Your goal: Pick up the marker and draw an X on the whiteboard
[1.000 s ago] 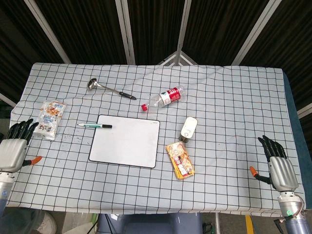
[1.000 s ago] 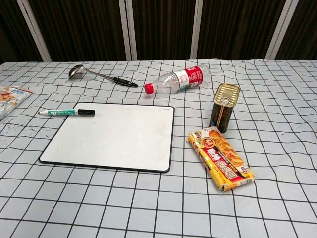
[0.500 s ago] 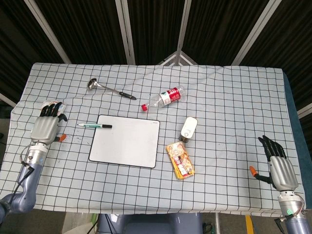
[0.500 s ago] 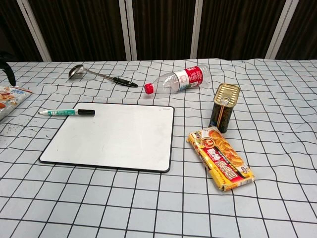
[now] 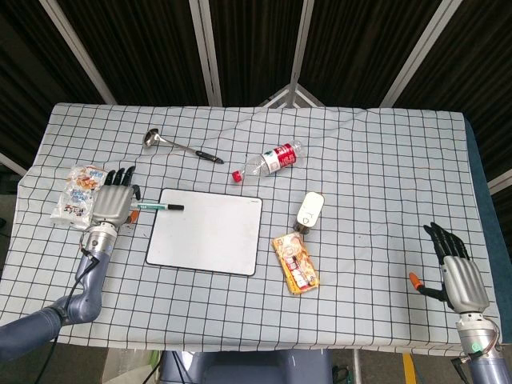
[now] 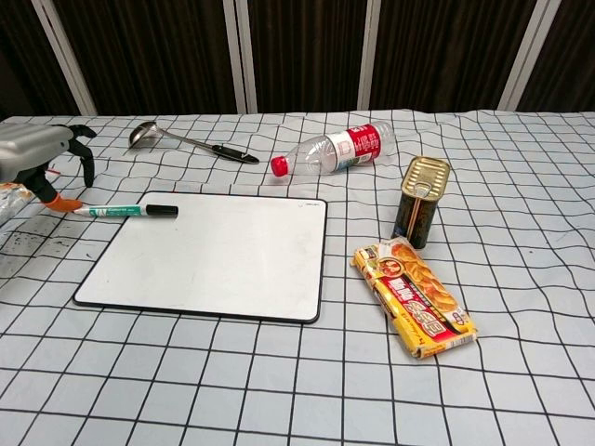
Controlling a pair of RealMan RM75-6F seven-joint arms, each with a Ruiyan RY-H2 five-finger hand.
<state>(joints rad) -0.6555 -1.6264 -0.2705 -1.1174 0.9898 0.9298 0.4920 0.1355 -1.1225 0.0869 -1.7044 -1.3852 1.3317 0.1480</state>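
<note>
The marker, green-white with a black cap, lies across the left edge of the whiteboard near its top left corner, cap end on the board, which is blank. My left hand hovers just left of the marker's tail end, fingers spread, holding nothing. My right hand hovers near the table's front right corner, fingers apart and empty; only the head view shows it.
A snack bag lies left of my left hand. A ladle and a plastic bottle lie behind the board. A tin can and a snack packet sit right of the board.
My left hand has travelled from the table's left edge rightward, past the snack bag, to the marker's tail end. The right hand has stayed still.
</note>
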